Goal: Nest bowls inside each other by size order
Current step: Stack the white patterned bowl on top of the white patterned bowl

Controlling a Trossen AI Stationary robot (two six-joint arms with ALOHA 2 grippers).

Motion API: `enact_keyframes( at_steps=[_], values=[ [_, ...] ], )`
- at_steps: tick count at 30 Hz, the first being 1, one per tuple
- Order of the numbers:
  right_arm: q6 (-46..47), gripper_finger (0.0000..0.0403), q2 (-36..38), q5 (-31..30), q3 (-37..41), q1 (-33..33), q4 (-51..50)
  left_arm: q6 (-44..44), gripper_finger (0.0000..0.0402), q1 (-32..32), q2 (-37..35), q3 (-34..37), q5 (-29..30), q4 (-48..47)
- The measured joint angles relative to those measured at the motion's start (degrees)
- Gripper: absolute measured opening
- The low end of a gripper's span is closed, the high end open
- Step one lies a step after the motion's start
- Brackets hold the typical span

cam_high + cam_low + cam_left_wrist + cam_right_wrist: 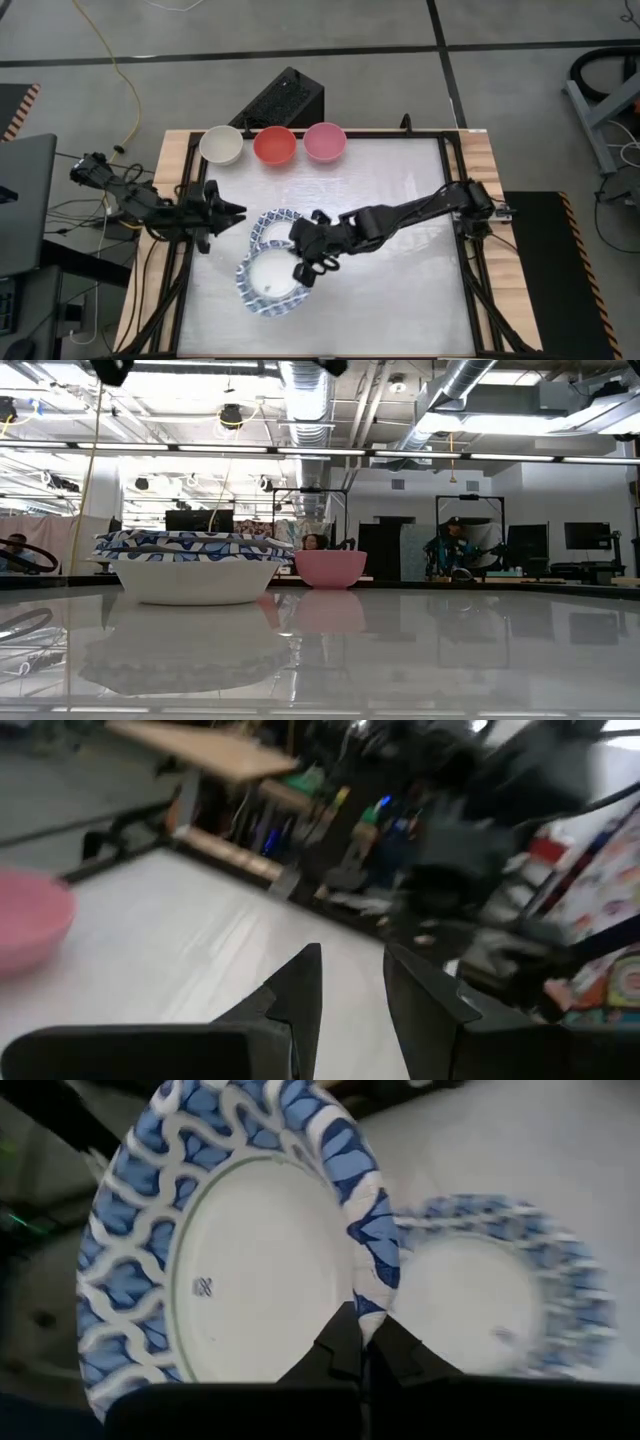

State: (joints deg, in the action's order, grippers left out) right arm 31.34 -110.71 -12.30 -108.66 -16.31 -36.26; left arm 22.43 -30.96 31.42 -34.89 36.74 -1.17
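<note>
Right gripper (362,1342) pinches rim of blue-patterned bowl (235,1240), held over second patterned bowl (500,1285) at table's left-centre; best centre it above, level it, lower before release. Left gripper (228,212) just beside, fingers narrowly parted, empty. Farther back cream bowl (221,145), red bowl (274,146), pink bowl (324,141) in row, each empty
</note>
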Motion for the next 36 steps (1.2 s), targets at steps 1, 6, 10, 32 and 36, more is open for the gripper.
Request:
enact_keyframes(
  at_steps=[1, 6, 10, 32, 36],
  values=[
    [-1.54, 0.0013, 0.37, -0.65, 0.02, 0.02, -1.08, -1.51, 0.0098, 0.00, 0.00, 0.00, -0.31, 1.99],
    [-8.15, 0.0013, 1.91, -3.29, 0.13, 1.26, -2.60, -8.26, 0.0098, 0.00, -0.16, -0.47, -2.67, 10.44],
    [-10.69, 0.0013, 1.78, -4.21, 0.28, 3.51, -3.94, -12.43, 0.0098, -0.01, -0.29, -4.02, -3.33, 11.60],
    [-25.06, 0.0013, 6.88, 13.64, 0.24, 19.27, -0.79, -20.55, 0.0098, -0.01, 0.40, -20.09, 6.61, 2.15],
    [-31.04, 0.0013, 7.34, 18.70, 0.24, 22.82, -1.20, -20.32, 0.0098, 0.00, 1.25, -21.87, 12.09, 2.07]
  ],
)
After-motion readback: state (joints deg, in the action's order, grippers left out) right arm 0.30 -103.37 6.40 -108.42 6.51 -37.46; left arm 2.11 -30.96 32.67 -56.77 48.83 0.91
